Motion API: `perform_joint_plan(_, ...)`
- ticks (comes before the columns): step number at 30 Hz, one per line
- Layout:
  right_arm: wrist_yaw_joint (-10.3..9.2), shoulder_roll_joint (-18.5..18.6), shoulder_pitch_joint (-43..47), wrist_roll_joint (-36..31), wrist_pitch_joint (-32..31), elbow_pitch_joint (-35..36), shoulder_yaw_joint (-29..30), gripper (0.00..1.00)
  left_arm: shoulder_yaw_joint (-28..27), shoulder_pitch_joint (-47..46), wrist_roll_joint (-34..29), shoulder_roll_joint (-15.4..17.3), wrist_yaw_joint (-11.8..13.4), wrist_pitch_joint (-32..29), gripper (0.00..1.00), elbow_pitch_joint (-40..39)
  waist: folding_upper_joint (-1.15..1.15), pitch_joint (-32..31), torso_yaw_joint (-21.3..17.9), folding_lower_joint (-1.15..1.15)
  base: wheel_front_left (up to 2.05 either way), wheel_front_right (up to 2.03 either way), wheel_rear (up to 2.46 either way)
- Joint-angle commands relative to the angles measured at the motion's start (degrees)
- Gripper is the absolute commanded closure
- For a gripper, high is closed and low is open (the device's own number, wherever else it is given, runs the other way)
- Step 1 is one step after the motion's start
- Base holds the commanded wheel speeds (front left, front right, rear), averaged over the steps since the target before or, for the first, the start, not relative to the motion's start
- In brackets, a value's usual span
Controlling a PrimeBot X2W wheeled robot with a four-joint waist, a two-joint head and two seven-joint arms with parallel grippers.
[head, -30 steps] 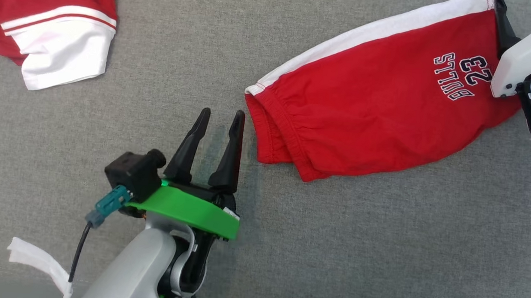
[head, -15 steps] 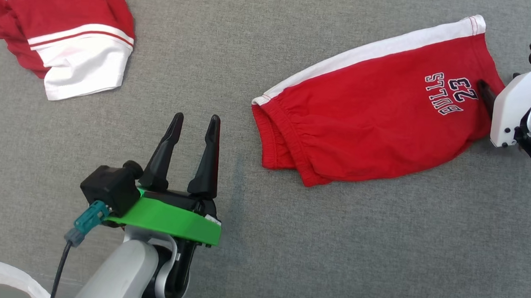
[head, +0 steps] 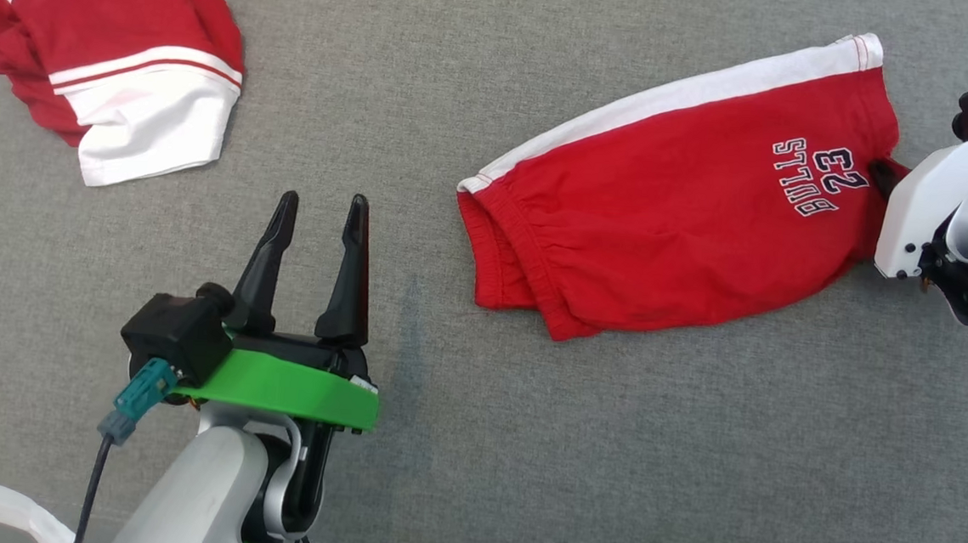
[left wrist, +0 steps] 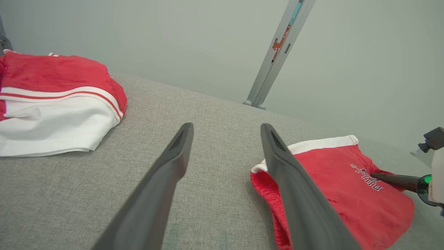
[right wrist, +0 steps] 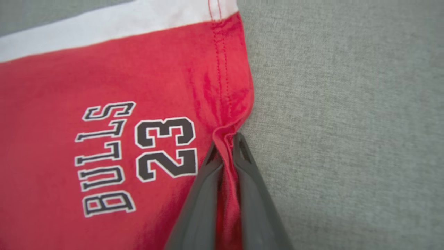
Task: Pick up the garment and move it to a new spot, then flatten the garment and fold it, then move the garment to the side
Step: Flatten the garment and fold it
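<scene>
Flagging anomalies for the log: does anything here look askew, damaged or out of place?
Nothing damaged or spilled. The red shorts lie at a slant, hem puckered into a ridge where the right gripper pinches it. A second red-and-white garment sits crumpled at the far left.

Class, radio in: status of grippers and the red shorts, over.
Right gripper shut on red shorts, at hem. Left gripper open, empty. Other red-white garment far left, apart.

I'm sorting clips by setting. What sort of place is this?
Probably a robot test room, not a home: a grey cloth-covered surface with red shorts laid out, a bare pale wall behind, and a metal stand.
</scene>
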State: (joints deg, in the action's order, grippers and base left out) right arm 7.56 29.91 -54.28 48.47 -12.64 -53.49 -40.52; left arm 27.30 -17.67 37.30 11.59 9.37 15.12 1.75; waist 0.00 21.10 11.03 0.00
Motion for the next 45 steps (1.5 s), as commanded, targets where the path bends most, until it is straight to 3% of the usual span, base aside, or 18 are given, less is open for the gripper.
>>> perform_joint_plan(1,-0.14,-0.3,2.3,0.1,1.6,-1.0,-0.5,1.00,-0.3,-0.9,-0.9,0.1,-0.3,0.0,0.00,0.2,0.00,-0.6,-1.0,0.00,0.00,0.00,0.00)
perform_joint_plan(13,-0.13,-2.6,8.3,4.9,16.2,2.2,2.3,1.00,-0.3,-0.8,-2.4,0.5,-0.9,0.0,0.00,3.2,0.00,-5.3,-10.4,0.00,0.00,0.00,0.00)
perform_joint_plan(20,-0.13,-4.0,13.6,6.5,21.7,4.8,3.9,1.00,0.6,-2.1,-3.7,1.0,-1.0,-0.1,0.00,4.8,0.00,-6.7,-15.8,0.00,0.00,0.00,0.00)
perform_joint_plan(24,-0.12,-5.5,15.3,5.6,24.1,3.9,5.2,1.00,1.0,-2.4,-4.4,0.7,-0.6,-0.1,0.00,5.6,0.00,-6.9,-16.9,0.00,0.00,0.00,0.00)
perform_joint_plan(35,-0.12,-6.9,14.9,3.5,25.0,3.5,6.9,1.00,0.8,-1.6,-4.0,0.0,-0.8,0.0,0.00,7.1,0.00,-7.6,-15.2,0.00,0.00,0.00,0.00)
perform_joint_plan(45,-0.12,-8.8,11.1,-0.2,21.4,12.8,4.6,1.00,-1.3,0.5,-4.8,-0.4,-0.4,0.1,0.00,9.1,0.00,-9.6,-9.8,0.00,0.00,0.00,0.00)
